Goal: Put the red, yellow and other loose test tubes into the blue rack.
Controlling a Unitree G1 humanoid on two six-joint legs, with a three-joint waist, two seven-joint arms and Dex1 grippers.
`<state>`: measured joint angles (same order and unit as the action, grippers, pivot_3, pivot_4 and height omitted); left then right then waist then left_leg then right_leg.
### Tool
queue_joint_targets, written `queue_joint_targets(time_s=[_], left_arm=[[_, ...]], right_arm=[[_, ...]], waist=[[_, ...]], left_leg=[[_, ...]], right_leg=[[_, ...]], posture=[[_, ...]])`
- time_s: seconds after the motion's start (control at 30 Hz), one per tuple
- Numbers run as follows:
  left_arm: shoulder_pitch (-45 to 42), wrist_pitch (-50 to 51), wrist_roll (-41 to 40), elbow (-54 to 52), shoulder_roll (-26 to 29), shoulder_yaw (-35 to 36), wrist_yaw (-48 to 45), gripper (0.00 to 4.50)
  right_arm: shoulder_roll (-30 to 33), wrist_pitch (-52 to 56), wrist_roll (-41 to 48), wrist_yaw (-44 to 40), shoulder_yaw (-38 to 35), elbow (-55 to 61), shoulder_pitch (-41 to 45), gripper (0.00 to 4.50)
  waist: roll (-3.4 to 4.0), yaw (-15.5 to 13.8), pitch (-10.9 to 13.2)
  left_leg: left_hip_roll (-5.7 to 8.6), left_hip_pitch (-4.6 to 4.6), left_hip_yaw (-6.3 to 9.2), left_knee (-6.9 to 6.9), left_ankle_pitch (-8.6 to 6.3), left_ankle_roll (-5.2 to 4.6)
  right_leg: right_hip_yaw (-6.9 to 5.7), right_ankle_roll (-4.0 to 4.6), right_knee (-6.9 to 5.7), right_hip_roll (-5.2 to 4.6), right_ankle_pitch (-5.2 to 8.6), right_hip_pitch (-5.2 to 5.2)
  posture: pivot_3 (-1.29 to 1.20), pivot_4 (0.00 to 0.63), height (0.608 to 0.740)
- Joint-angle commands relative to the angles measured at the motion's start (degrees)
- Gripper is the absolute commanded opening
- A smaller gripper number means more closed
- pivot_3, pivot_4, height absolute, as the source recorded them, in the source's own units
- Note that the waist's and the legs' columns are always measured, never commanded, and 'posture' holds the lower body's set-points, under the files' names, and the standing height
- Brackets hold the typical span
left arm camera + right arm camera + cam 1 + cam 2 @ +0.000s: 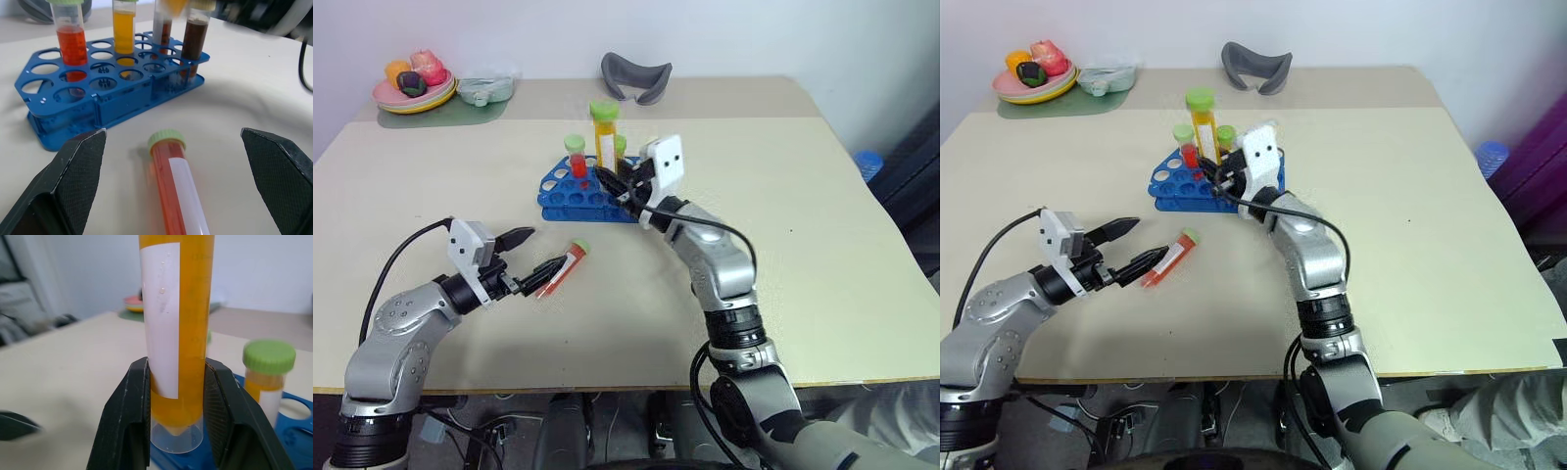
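Over the blue rack (590, 193), head view: right gripper (610, 182) clamps the yellow tube (605, 133) upright. Left wrist view: left gripper (173, 161), jaws wide apart, flanks the red tube (175, 181) lying on the table (244, 93) (green cap toward rack). Right wrist view: fingers (128, 416) pinch the tube's lower end.

Bright, even light, soft from overhead. Faint shadows lie close under the blue rack (587, 191) on the tabletop (803, 245). No glare. Left wrist view: near red tube (177, 196) slightly soft, far corner smeared. Right wrist view: background blurred.
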<state>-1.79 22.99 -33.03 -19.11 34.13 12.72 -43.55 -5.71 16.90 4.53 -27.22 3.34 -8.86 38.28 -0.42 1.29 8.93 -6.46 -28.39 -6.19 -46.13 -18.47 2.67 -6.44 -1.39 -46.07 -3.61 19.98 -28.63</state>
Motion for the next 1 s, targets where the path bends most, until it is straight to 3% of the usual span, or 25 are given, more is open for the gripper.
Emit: queue_joint_targets(time_s=[0.03,0.53,1.0], left_arm=[[0.3,-1.2,-0.4,-1.2,0.0,1.9,0.4,4.5],[1.7,-0.8,-1.3,-2.8,0.1,3.4,1.1,4.5],[0.8,-0.7,-1.6,-2.7,0.1,2.9,1.2,4.5]], right_arm=[[-0.4,-9.4,-2.3,1.8,2.9,-3.8,0.7,0.92],[-0.4,-26.3,-6.1,14.4,1.7,-22.9,4.8,0.92],[-1.8,-28.6,-5.1,16.7,1.9,-25.1,1.8,0.92]], waist=[[0.0,-0.1,0.0],[0.0,-0.2,0.0],[0.0,-0.2,0.0]], left_leg=[[0.0,0.0,0.0,-0.01,0.0,0.0],[-0.01,-0.04,0.01,-0.06,0.0,0.01],[-0.02,-0.04,0.02,-0.09,0.0,0.01]], right_leg=[[0.0,0.0,0.0,0.0,0.0,0.0],[0.03,0.0,-0.05,-0.02,0.0,-0.03],[0.04,0.0,-0.07,-0.02,0.0,-0.03]], posture=[[0.0,0.15,0.666],[0.0,0.15,0.666],[0.0,0.15,0.666]])
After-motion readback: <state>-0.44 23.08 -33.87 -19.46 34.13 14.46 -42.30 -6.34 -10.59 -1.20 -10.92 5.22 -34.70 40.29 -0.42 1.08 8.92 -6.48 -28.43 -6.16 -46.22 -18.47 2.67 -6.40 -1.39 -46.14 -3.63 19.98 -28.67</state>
